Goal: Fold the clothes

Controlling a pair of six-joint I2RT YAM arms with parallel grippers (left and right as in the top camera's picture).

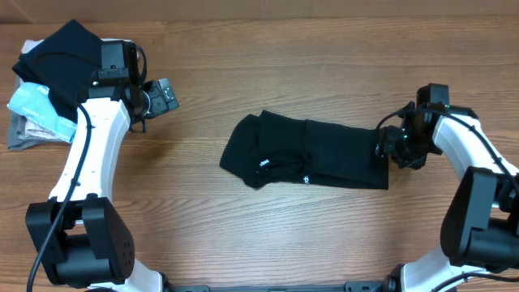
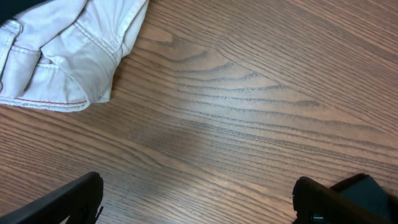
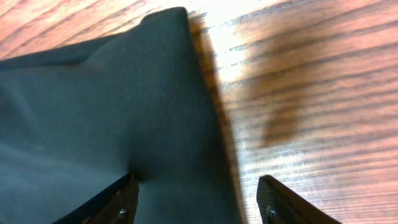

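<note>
Two ways to spoil the fold from here. First — shutting the right gripper (image 1: 388, 148) on just the top layer of the black shirt (image 1: 308, 154) and lifting: likely to peel the layers apart and undo the long band already formed. Second, biting too close to the very hem: soft cloth, apt to slip free mid-carry and land crooked short of the far end. Worth guarding, too, against a drag in place of a lift — probably shoves the whole band leftward across the wooden table (image 1: 324, 65) without doubling it.

Shirt's place: mid-table, folded lengthwise into a dark strip, broader and lumpier at the left end, tiny white marks near the lower edge. Well apart from the pile of other garments (image 1: 40, 89) at the far left corner.

At the strip's right end, right gripper partly spread, astride the hem corner. Fabric against one of its fingers (image 3: 118, 199), bare wood in front of the other. No pinch to be seen; by the look of it, touches the cloth but grips nothing.

Left gripper (image 2: 198, 193) gaping as wide as can be over bare wood, empty, near a beige garment (image 2: 62, 50), well away from the shirt.
</note>
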